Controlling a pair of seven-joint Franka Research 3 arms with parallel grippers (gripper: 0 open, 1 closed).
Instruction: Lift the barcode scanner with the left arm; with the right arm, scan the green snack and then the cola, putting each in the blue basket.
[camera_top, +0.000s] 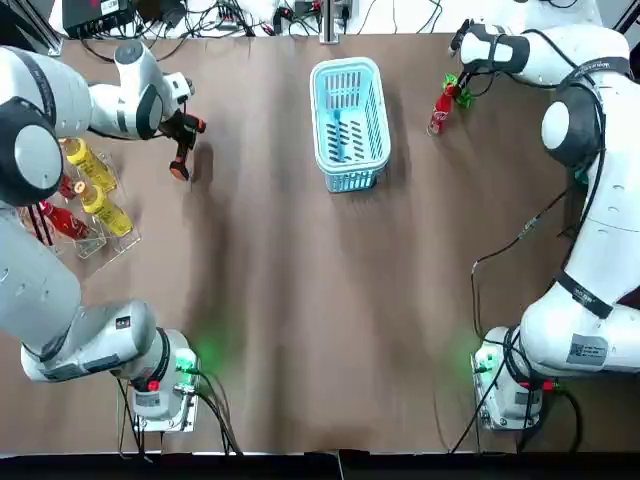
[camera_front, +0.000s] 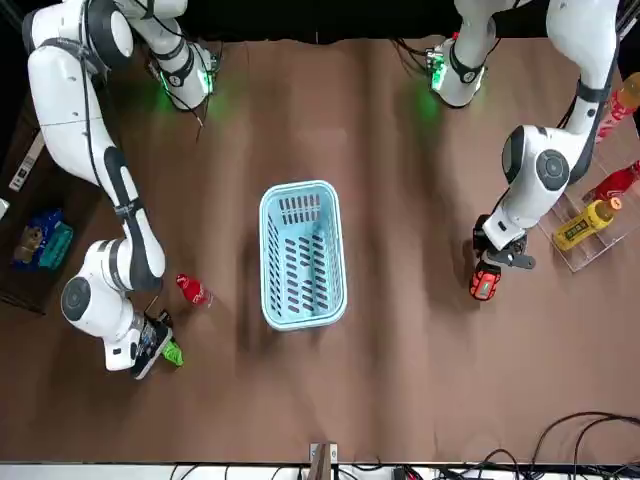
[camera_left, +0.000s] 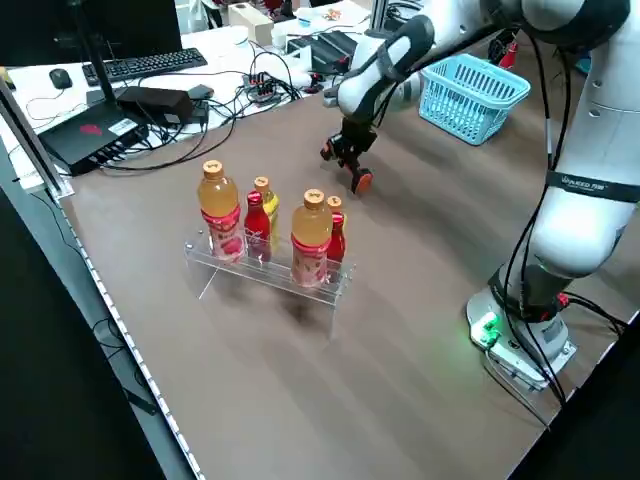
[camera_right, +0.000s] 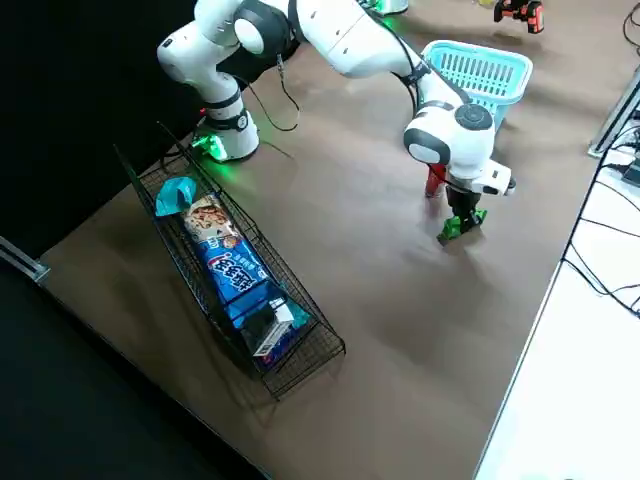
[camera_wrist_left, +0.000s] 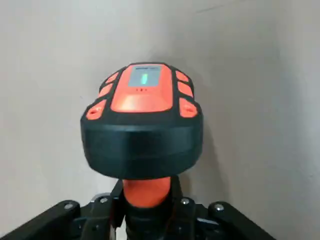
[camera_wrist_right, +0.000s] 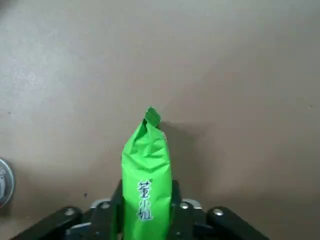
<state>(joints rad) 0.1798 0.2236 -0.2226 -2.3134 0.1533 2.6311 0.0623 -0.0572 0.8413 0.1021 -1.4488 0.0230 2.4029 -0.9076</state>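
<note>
Early in the job, by the look of it. Holding the barcode scanner by its orange handle in the closed left hand, at about ten o'clock on the desk seen from overhead; seems raised slightly off the surface. Clamping the green snack in the closed right hand at about one o'clock, just beside the cola; low over the desk or touching it, cannot tell which. Nothing yet in the blue basket at twelve o'clock. Left to do, judging from this: bringing snack to scanner, dropping it in the basket, then repeating with the cola.
</note>
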